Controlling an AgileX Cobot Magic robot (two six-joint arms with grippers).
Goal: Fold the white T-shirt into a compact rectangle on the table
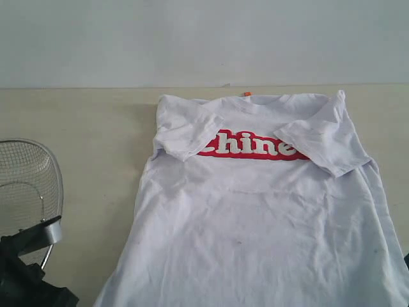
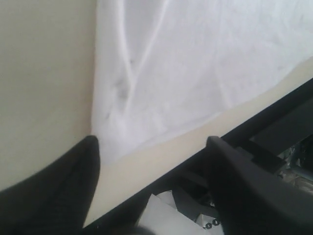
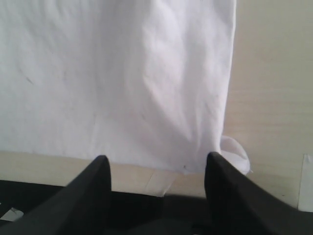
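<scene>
The white T-shirt (image 1: 255, 217) lies face up on the table (image 1: 83, 121), with both sleeves folded inward over the red chest banner (image 1: 252, 148). A small orange tag (image 1: 246, 94) sits at the neck. My left gripper (image 2: 152, 142) is open and empty at the near table edge, its left finger (image 2: 73, 181) beside the shirt's bottom hem corner (image 2: 115, 147). My right gripper (image 3: 157, 157) is open and empty too, just short of the hem at the other bottom corner (image 3: 234, 152), which is curled under.
A round wire-mesh basket (image 1: 25, 182) stands at the table's left side, close to my left arm (image 1: 29, 272). The dark table edge (image 2: 195, 161) and gear below it lie right under both grippers. Bare tabletop shows left of the shirt.
</scene>
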